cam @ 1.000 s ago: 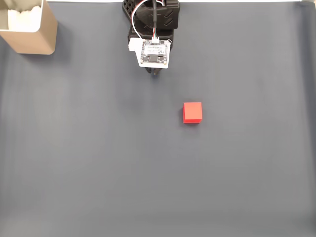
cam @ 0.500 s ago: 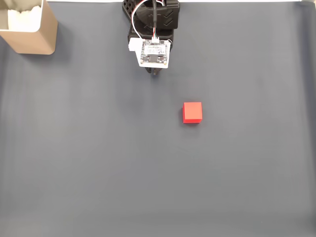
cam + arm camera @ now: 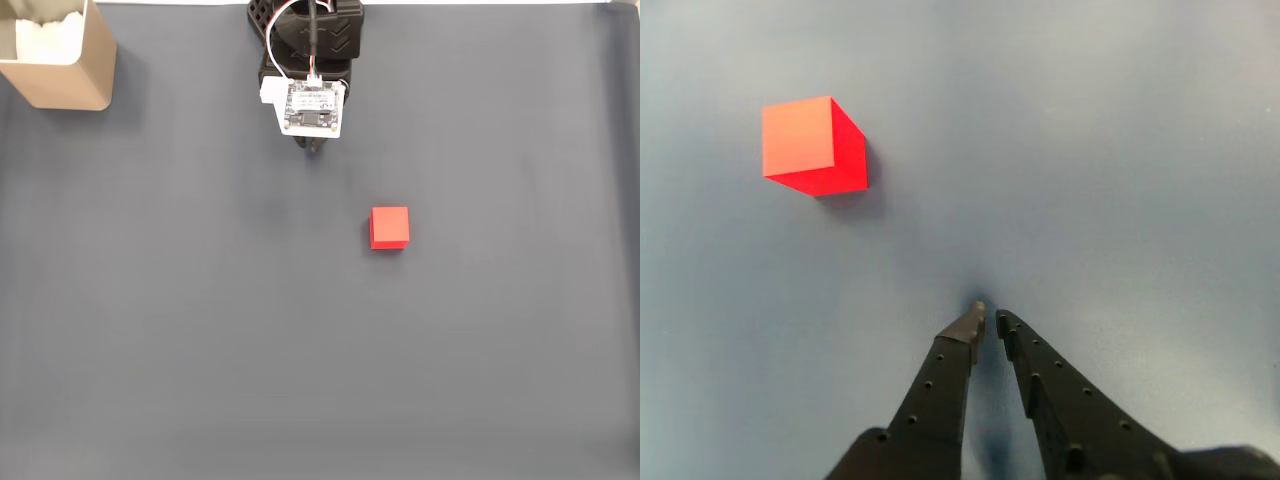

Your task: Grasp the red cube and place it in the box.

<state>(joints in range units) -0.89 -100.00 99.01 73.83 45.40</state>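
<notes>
The red cube [image 3: 389, 227] sits alone on the dark grey mat, right of centre in the fixed view. In the wrist view the red cube [image 3: 812, 144] lies at the upper left, well away from my gripper [image 3: 988, 318]. The two black fingers point up from the bottom edge with their tips nearly touching and nothing between them. In the fixed view my arm stands at the top centre, and the gripper [image 3: 316, 147] peeks out under a white circuit board. The box [image 3: 62, 66], tan with white padding inside, stands in the top left corner.
The grey mat [image 3: 200, 330] covers the whole table, with a light edge along the top. The arm's black base [image 3: 310, 30] and its wires sit at the top centre.
</notes>
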